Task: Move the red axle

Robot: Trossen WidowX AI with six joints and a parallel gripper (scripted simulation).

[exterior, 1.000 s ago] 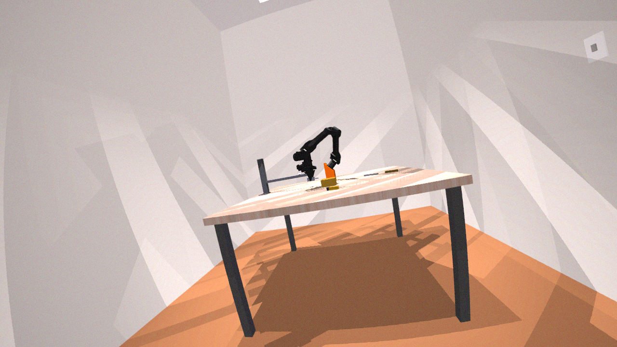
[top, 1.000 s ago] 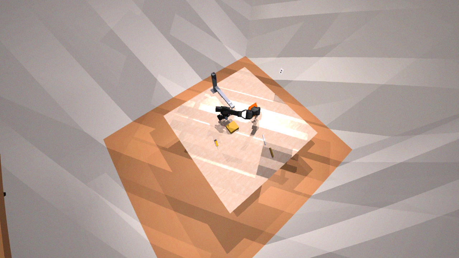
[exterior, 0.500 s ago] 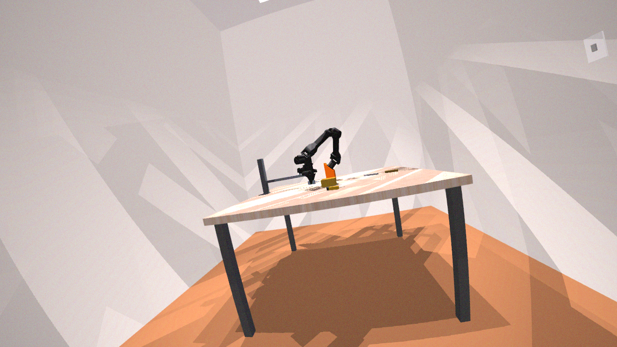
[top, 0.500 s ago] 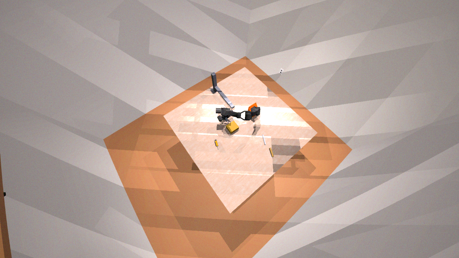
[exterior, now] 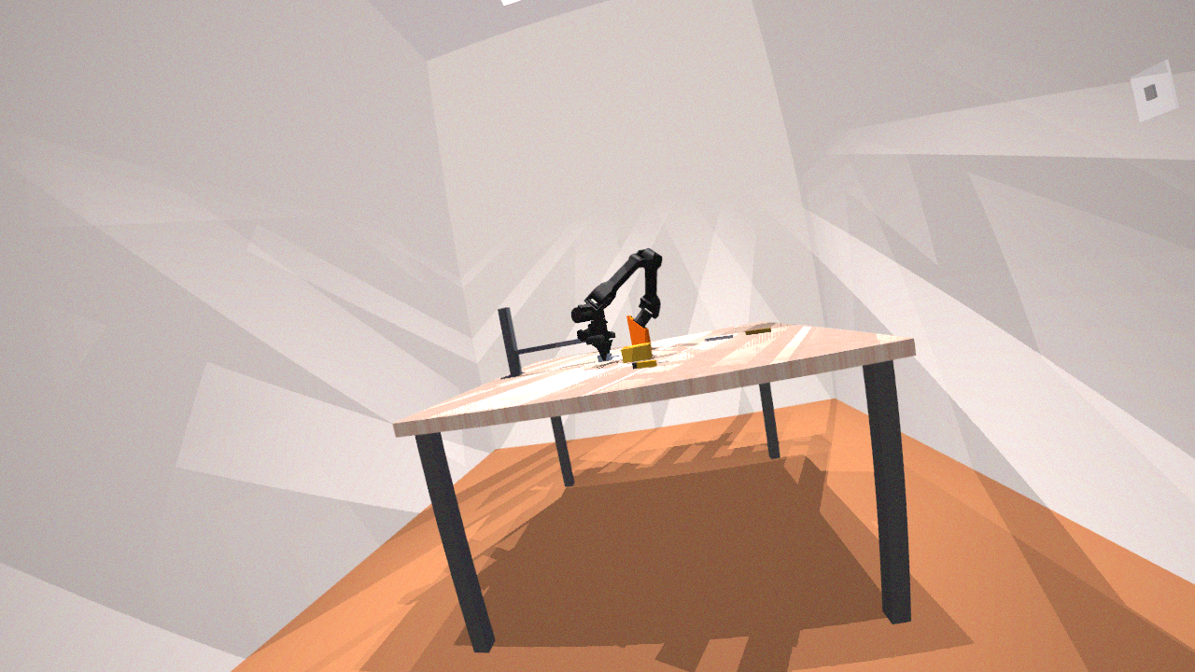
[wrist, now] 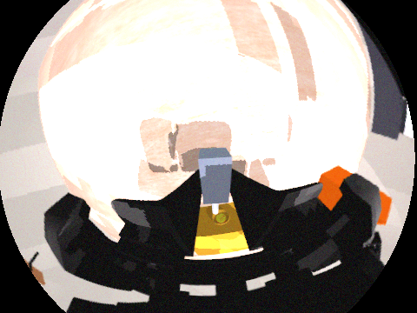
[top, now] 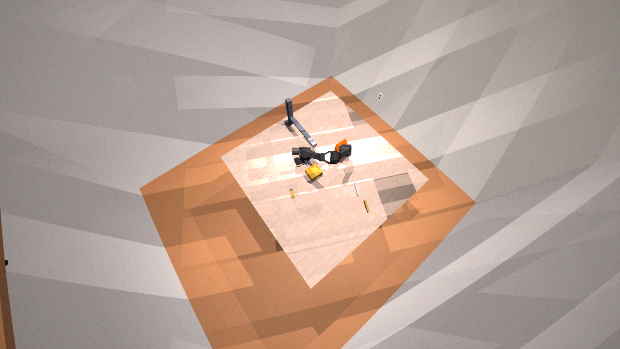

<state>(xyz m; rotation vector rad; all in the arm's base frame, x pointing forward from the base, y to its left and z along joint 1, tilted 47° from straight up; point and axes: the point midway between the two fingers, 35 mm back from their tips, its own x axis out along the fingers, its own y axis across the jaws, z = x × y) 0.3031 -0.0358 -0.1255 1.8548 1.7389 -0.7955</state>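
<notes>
Table (top: 303, 234) (exterior: 668, 375) carried everything. The black arm (top: 312, 153) (exterior: 613, 284) reached leftward from its shoulder, ending in a downturned gripper (top: 306, 164) (exterior: 604, 354) (wrist: 214, 172). Dark upright post (top: 289, 108) (exterior: 508, 338) stood at the far left, grey bar (top: 303, 131) (exterior: 547, 345) running from it toward the middle, possibly the beam or the bracket, couldn't tell which. Orange plate (top: 340, 145) (exterior: 637, 330) (wrist: 334, 187) was by the arm's lower end. Yellow block (top: 314, 170) (exterior: 636, 352) (wrist: 221, 243) sat just to the right and near side of the gripper, round hole (wrist: 221, 218) in its face. Gripper was part open, clamped on a blue-grey block (wrist: 216, 184); white pin (wrist: 215, 209) stuck out of the block's end on the yellow block's side. Red axle: not identifiable in any view, so its place and long axis couldn't be told, nor could the V-blocks; no sign it was in the hand. Key relation, judged: pin and hole looked close to lined up in the wrist view, pin a little left of the hole; depth gap unclear. Next move likely a small shift right and near, if that hole was the goal; a sideways miss could nudge the yellow block. Yellow-handled tool (top: 292, 194) lay near left; pale rod (top: 356, 189) lay to the right.
</notes>
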